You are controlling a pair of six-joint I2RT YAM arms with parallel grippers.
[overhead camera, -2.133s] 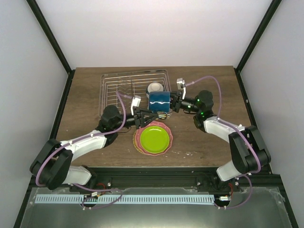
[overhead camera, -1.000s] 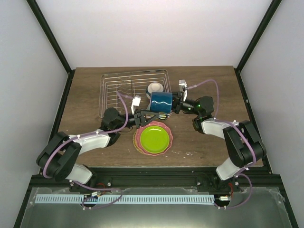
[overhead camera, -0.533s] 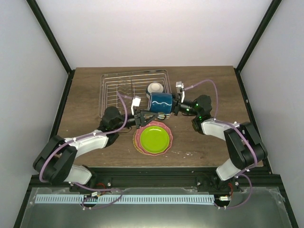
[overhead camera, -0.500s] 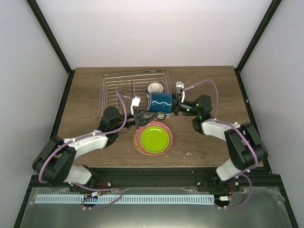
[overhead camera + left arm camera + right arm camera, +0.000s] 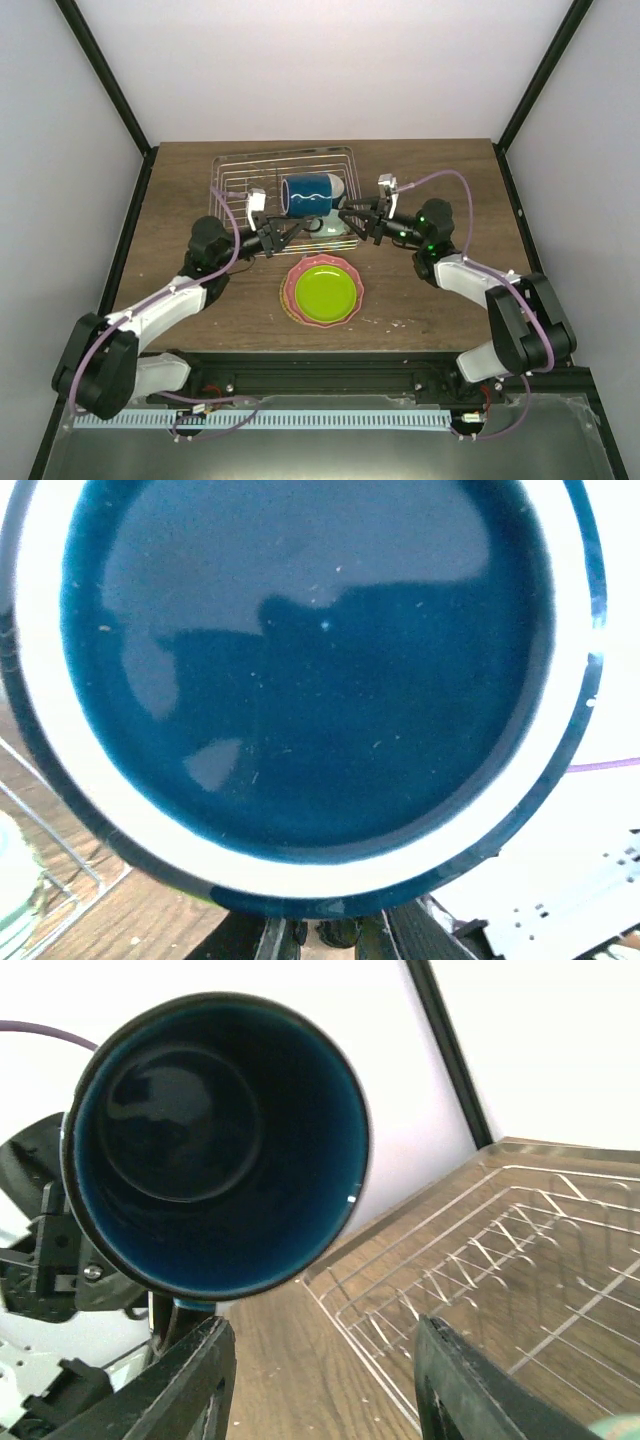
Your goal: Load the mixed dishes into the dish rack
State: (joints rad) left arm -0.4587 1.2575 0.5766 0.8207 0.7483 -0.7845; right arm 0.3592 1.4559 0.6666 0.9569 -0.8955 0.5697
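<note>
Hanging over dish rack point(image 5: 230, 185), top view: dark blue mug point(image 5: 308, 193), axis sideways, mouth toward right tool point(image 5: 350, 218); left tool point(image 5: 288, 226) narrow, clamped on it.
Left wrist: mug base fills view.
Right wrist: fingers spread, empty; mug ahead, apart.

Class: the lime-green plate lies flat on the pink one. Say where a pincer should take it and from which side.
Take the lime-green plate by its right rim, coming in low from the right. It lies flat on the pink scalloped plate, so likely only its edge offers a hold.
</note>
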